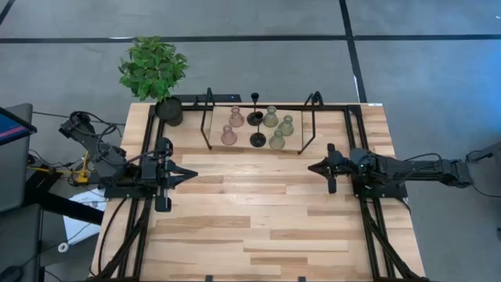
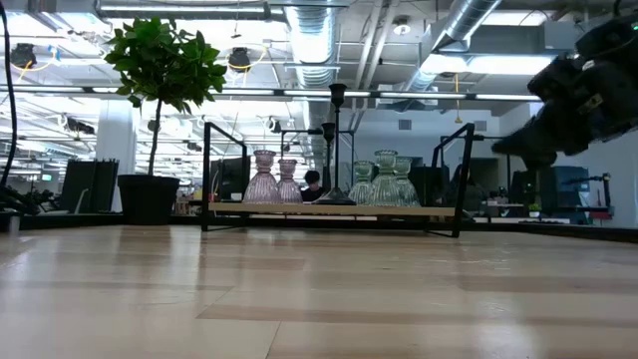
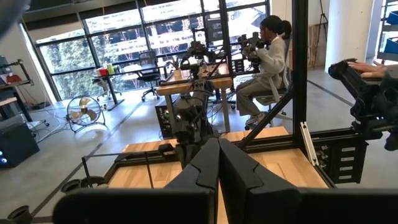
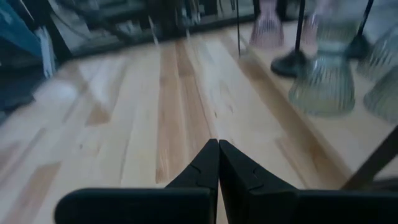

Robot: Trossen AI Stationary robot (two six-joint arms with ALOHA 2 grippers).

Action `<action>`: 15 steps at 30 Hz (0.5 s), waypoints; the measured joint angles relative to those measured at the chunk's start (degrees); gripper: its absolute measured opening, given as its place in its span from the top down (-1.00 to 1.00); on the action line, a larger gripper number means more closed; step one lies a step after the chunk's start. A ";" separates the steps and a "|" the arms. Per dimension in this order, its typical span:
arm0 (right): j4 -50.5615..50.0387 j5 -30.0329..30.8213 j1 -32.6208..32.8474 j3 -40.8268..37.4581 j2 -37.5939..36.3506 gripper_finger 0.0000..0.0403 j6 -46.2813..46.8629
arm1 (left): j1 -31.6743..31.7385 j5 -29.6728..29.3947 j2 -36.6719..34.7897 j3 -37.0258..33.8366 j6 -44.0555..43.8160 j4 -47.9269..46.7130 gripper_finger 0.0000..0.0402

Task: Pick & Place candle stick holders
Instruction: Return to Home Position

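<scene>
My left pincer [image 1: 190, 174] and right pincer [image 1: 311, 167] hang closed, holding nothing, near the counter's [image 1: 250, 223] side edges. The candle stick holders [image 1: 271, 118] stand clustered on the shelf [image 1: 243, 142] at its far edge.

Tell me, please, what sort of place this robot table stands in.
Most likely an open-plan robotics lab: exposed ducts run along the ceiling, a seated person works at another wooden table carrying robot arms, and tall windows line the far wall.
</scene>
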 joint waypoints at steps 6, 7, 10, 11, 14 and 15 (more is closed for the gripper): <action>0.02 0.00 0.00 0.00 -8.82 1.00 0.00 | 0.00 0.00 0.00 0.00 0.02 0.00 0.98; 0.02 -0.01 0.00 0.00 -10.32 1.00 0.00 | 0.00 0.00 0.00 0.00 0.02 0.00 0.98; 0.02 0.00 0.00 0.00 -14.28 1.00 0.00 | 0.00 0.02 0.00 0.00 0.02 0.00 0.98; 0.02 0.00 0.00 0.00 -15.46 1.00 0.00 | 0.00 0.00 0.00 0.00 0.02 0.00 0.98; 0.09 0.00 0.00 0.00 -18.83 1.00 0.00 | -0.02 0.02 0.00 0.00 0.02 0.00 0.98; 0.66 -0.02 0.00 -0.01 -18.83 1.00 0.01 | -0.03 0.02 -0.01 0.00 0.02 0.00 0.98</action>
